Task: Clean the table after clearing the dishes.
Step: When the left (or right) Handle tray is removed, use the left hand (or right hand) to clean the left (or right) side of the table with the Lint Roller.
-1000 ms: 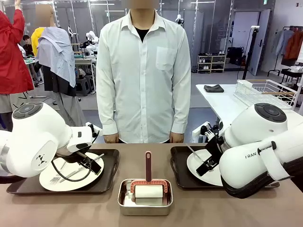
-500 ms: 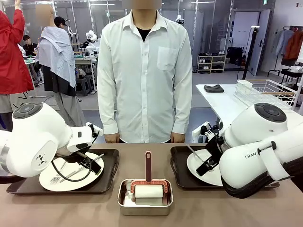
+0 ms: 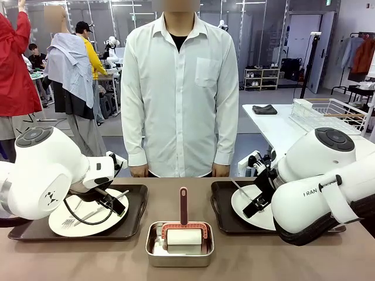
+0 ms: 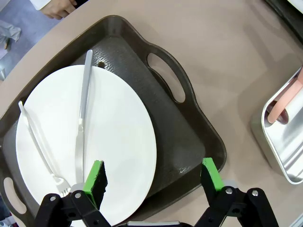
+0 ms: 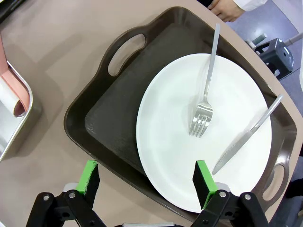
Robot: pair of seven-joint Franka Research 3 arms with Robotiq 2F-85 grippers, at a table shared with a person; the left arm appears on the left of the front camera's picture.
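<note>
Two dark handled trays sit on the taupe table (image 3: pixel 263 260), each with a white plate, a fork and a knife. My left gripper (image 4: pixel 153 180) hovers open over the left tray (image 4: pixel 182 151), its green pads straddling the rim of the plate (image 4: pixel 118 137) where the knife (image 4: pixel 83 118) and fork (image 4: pixel 40 144) lie. Over the right tray (image 5: pixel 104 118) my right gripper (image 5: pixel 146 181) is open too, above the near edge of the plate (image 5: pixel 175 151) with its fork (image 5: pixel 206 90) and knife (image 5: pixel 251 135). In the front view both grippers (image 3: pixel 108 202) (image 3: pixel 258 202) hang above the plates (image 3: pixel 82 225) (image 3: pixel 243 202).
A small steel pan (image 3: pixel 153 249) with a red-handled roller (image 3: pixel 183 225) stands at the table's front middle between the trays. A person in a white shirt (image 3: pixel 179 93) stands at the far edge, hands down. A white side table with a wire rack (image 3: pixel 328 114) is at the back right.
Neither arm nor any dish has moved. Only a person in yellow far in the background has walked into sight.
</note>
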